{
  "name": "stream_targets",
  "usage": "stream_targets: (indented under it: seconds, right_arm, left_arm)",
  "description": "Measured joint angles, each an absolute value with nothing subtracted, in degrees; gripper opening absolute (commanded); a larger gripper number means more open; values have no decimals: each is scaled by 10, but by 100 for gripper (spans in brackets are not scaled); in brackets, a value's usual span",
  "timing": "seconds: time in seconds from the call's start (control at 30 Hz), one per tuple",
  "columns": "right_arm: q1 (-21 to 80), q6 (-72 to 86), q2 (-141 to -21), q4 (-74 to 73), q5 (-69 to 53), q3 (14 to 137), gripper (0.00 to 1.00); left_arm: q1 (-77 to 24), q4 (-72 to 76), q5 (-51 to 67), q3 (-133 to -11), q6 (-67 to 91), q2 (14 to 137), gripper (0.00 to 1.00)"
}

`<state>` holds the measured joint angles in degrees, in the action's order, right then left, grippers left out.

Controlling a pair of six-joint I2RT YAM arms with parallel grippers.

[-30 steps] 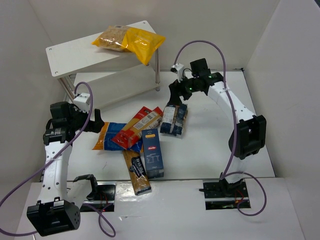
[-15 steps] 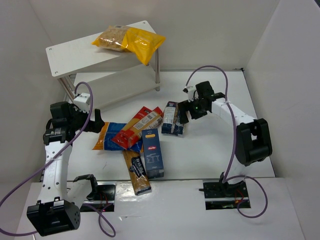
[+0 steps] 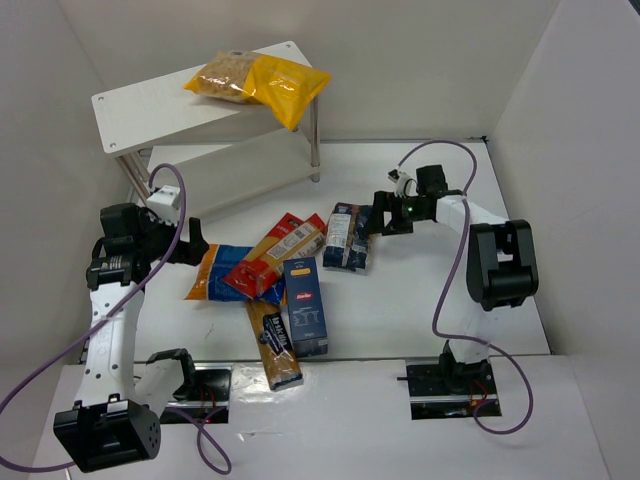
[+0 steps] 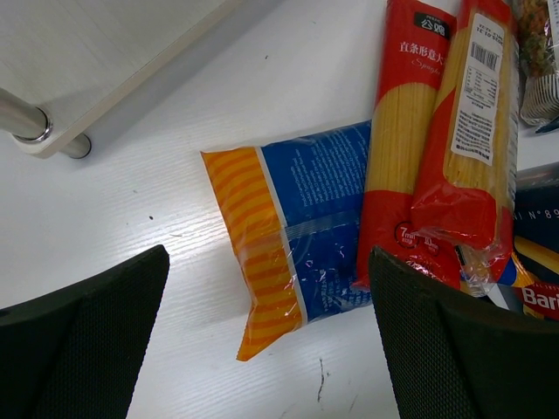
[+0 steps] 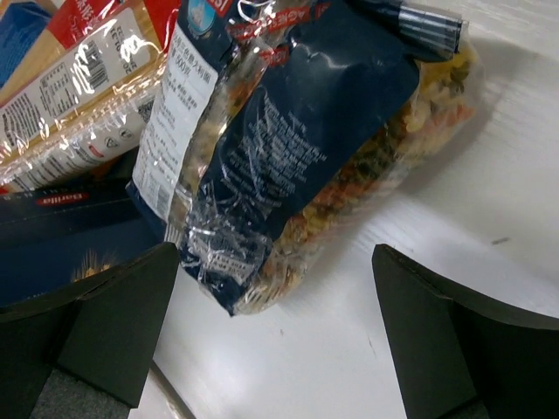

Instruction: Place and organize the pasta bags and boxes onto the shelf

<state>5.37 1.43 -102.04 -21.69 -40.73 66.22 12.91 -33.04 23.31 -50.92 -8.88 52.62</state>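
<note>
The white shelf [image 3: 140,105] stands at the back left with the bright yellow bag [image 3: 283,85] on its top board. The clear bag with dark blue label [image 3: 347,238] lies mid-table; in the right wrist view [image 5: 297,148] it fills the upper part. My right gripper [image 3: 379,219] is open and empty just right of this bag [image 5: 275,340]. Two long red pasta bags lie over the flat orange-and-blue bag [image 3: 222,272]. My left gripper [image 3: 196,241] is open and empty, just left of that bag [image 4: 288,236]. The dark blue box [image 3: 305,303] and the long tan-and-dark box [image 3: 273,347] lie nearer.
A shelf leg [image 4: 31,124] and the lower board's corner [image 4: 96,52] show at the upper left of the left wrist view. White walls enclose the table on the left, back and right. The two red pasta bags and dark blue box [image 5: 61,231] lie left of the clear bag.
My right arm has drawn back to the right from above the clear bag and lowered beside it. The left arm and the packs have not moved.
</note>
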Motion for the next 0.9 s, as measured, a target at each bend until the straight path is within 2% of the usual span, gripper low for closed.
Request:
stream_targets:
  seconds: [0.5, 0.9]
  right_arm:
    - [40, 67, -1098, -134, -420, 669, 100]
    - [38, 107, -1175, -103, -519, 722, 100]
  left_arm:
    - [129, -330, 232, -509, -89, 528, 100]
    - [129, -329, 223, -509, -89, 530, 100]
